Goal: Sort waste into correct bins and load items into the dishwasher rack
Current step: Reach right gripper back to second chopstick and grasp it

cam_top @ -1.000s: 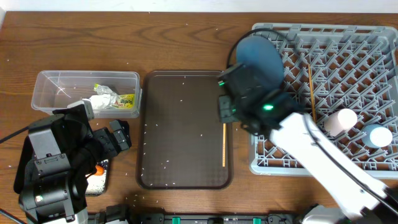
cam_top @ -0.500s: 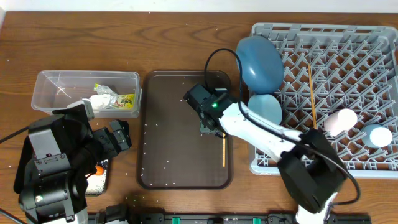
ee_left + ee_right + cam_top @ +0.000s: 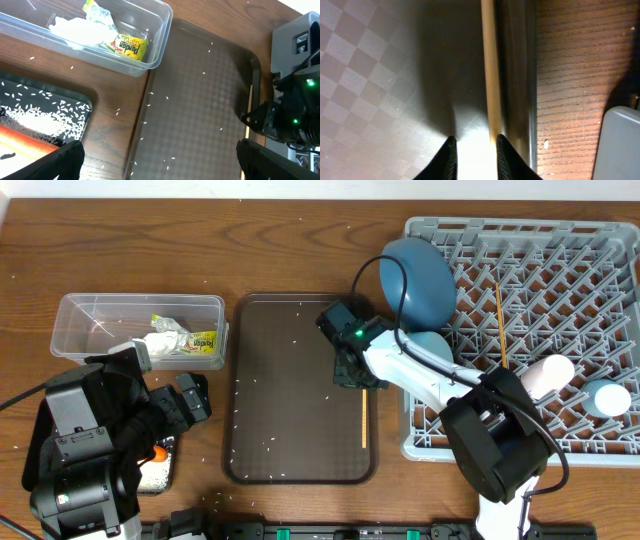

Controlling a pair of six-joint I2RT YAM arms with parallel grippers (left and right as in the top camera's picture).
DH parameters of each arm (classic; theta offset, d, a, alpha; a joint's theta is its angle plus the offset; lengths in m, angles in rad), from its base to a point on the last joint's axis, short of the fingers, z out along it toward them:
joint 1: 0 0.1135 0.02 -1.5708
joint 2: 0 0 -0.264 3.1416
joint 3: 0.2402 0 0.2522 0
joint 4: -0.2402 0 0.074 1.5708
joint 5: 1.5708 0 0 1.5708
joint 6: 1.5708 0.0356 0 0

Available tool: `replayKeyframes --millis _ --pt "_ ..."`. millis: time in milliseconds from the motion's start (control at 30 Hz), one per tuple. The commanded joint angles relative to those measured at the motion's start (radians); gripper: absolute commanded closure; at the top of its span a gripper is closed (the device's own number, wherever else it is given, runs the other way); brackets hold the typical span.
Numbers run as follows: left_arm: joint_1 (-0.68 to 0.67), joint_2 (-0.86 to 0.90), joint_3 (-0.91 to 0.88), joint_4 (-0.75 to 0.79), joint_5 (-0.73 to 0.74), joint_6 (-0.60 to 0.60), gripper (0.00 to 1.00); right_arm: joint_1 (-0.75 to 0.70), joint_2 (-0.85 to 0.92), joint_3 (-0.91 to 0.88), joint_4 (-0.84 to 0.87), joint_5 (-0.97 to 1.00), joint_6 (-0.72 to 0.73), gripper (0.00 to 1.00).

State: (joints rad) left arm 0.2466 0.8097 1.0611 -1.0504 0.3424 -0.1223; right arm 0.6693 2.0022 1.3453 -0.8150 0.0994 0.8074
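Note:
One wooden chopstick [image 3: 363, 418] lies along the right edge of the brown serving tray [image 3: 285, 390]. My right gripper [image 3: 352, 376] is low over the chopstick's far end, jaws slightly apart. In the right wrist view the chopstick [image 3: 490, 60] runs up from the inner edge of the right fingertip, and the gap [image 3: 474, 152] holds only bare tray. The other chopstick [image 3: 500, 330], the blue plate [image 3: 415, 275], the pale blue bowl [image 3: 432, 350], the pinkish cup [image 3: 548, 375] and the light-blue cup [image 3: 606, 397] are in the grey rack [image 3: 570, 260]. My left gripper [image 3: 160, 167] is wide open and empty.
The clear tub [image 3: 90, 320] holds the wrapper [image 3: 203, 341] and napkin [image 3: 163, 340]. The black tray [image 3: 30, 100] holds rice [image 3: 35, 117] and the carrot [image 3: 25, 142], mostly hidden under my left arm in the overhead view. Rice grains [image 3: 268, 442] are scattered over the brown tray.
My right gripper came almost straight down over the brown tray's right edge to the chopstick's far end. The left arm has not moved.

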Motion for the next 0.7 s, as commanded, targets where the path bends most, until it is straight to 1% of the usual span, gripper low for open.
replayKeyframes --millis 0,100,433,467,667 --pt "-0.004 -0.001 0.020 0.000 0.012 0.017 0.02 0.000 0.010 -0.006 0.005 -0.021 0.004 0.78" --pt "-0.004 -0.001 0.020 0.000 0.012 0.017 0.02 0.002 0.016 -0.008 0.015 -0.021 0.008 0.80" --pt "-0.004 -0.001 0.020 0.000 0.012 0.017 0.02 0.002 0.020 -0.011 0.003 -0.022 0.018 0.78" --pt "-0.004 -0.001 0.020 0.000 0.012 0.017 0.02 0.002 0.020 -0.011 0.003 -0.022 0.011 0.77" --pt "-0.004 -0.001 0.020 0.000 0.012 0.017 0.02 0.006 0.019 0.004 -0.014 -0.024 -0.064 0.77"
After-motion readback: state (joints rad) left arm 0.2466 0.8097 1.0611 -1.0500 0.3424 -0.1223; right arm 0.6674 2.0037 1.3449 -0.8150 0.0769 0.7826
